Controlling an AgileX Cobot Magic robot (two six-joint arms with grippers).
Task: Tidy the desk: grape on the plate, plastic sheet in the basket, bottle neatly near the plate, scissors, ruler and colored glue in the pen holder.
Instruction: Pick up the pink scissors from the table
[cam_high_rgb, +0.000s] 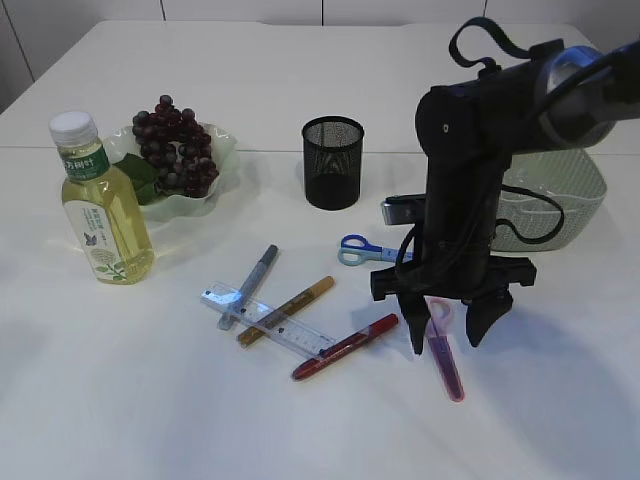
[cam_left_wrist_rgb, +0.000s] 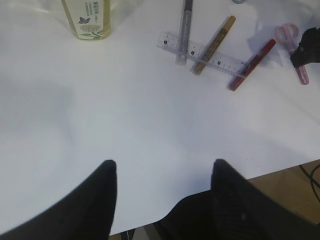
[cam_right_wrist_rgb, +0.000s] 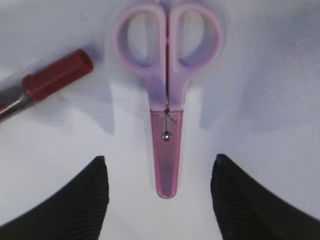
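Note:
Pink scissors (cam_high_rgb: 446, 358) (cam_right_wrist_rgb: 167, 100) in a pink blade cover lie on the white desk. My right gripper (cam_high_rgb: 447, 335) (cam_right_wrist_rgb: 160, 158) hangs open just over them, one finger on each side of the covered tip, touching nothing. Blue scissors (cam_high_rgb: 362, 250) lie behind it. The clear ruler (cam_high_rgb: 270, 322) (cam_left_wrist_rgb: 205, 52) lies over the silver glue pen (cam_high_rgb: 250, 285) and gold glue pen (cam_high_rgb: 287, 310), with the red glue pen (cam_high_rgb: 345, 347) (cam_right_wrist_rgb: 50, 82) beside it. Grapes (cam_high_rgb: 175, 145) rest on the green plate (cam_high_rgb: 222, 140), next to the bottle (cam_high_rgb: 100, 205). My left gripper (cam_left_wrist_rgb: 162, 167) is open over bare desk. The plastic sheet is out of view.
The black mesh pen holder (cam_high_rgb: 332, 162) stands upright behind the pens. A pale green basket (cam_high_rgb: 575, 195) sits at the right, partly hidden by the right arm. In the left wrist view the desk's near edge (cam_left_wrist_rgb: 280, 167) shows.

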